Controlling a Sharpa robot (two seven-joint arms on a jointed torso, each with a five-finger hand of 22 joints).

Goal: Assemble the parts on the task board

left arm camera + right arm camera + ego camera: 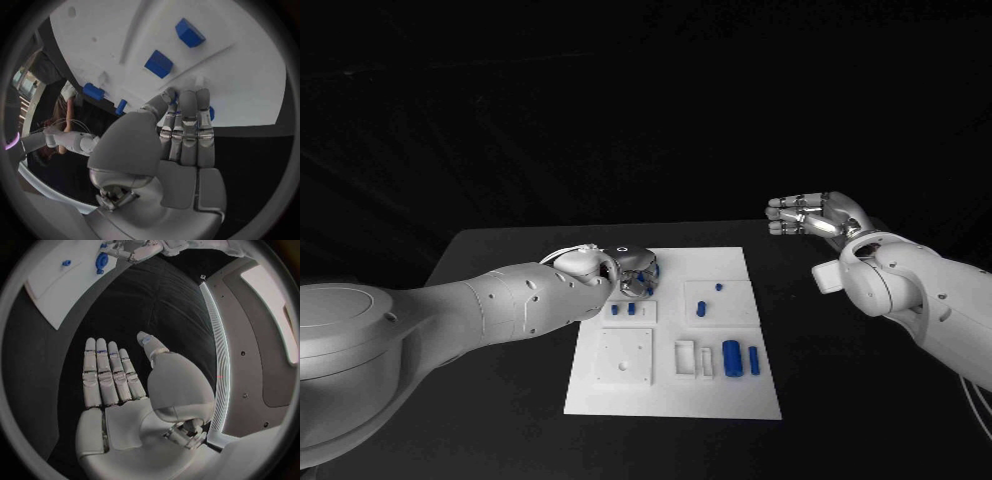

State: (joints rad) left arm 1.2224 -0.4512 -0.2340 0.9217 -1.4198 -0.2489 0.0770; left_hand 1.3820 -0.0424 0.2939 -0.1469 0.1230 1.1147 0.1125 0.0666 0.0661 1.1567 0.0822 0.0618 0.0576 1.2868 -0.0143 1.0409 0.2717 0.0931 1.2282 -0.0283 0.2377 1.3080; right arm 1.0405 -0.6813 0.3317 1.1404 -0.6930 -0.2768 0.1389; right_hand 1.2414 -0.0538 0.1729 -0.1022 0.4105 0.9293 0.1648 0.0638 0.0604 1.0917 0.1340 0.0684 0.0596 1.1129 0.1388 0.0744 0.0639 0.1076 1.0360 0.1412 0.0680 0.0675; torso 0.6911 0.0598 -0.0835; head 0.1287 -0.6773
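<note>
Reaching over the task board (672,395) at its 11 o'clock corner, the left hand (629,272) lays its fingertips (187,100) on the white surface, where a small blue part (210,113) peeks out beside them; whether it is pinched I cannot tell. More blue parts (733,355) wait toward 4 o'clock. The right hand (812,218) hovers flat and empty at 2 o'clock, likely keeping clear.

Head cam looking down on the task board (672,385); wrist cams close behind each hand, sharing that board.
</note>
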